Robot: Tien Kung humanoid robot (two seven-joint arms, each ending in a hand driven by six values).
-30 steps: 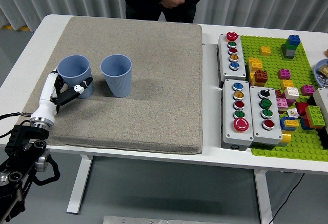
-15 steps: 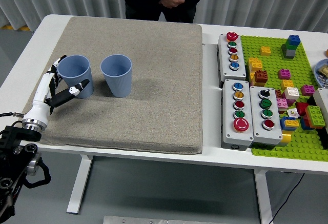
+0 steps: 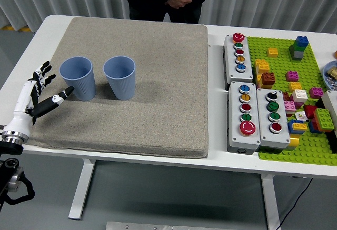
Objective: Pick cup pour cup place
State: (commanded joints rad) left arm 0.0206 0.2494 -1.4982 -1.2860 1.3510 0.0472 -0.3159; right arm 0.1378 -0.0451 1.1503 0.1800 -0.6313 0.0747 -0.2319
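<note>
Clearance looks the point: left hand [image 3: 38,94], fingers spread and holding nothing, sits just left of the left light-blue plastic cup [image 3: 79,78], so any move should stay wide of it and its twin cup [image 3: 120,77].

You have a white table [image 3: 47,32] carrying a grey mat [image 3: 158,82]; right of the mat sit three button boxes [image 3: 253,98], and further right a green baseplate [image 3: 295,146] with coloured bricks
</note>
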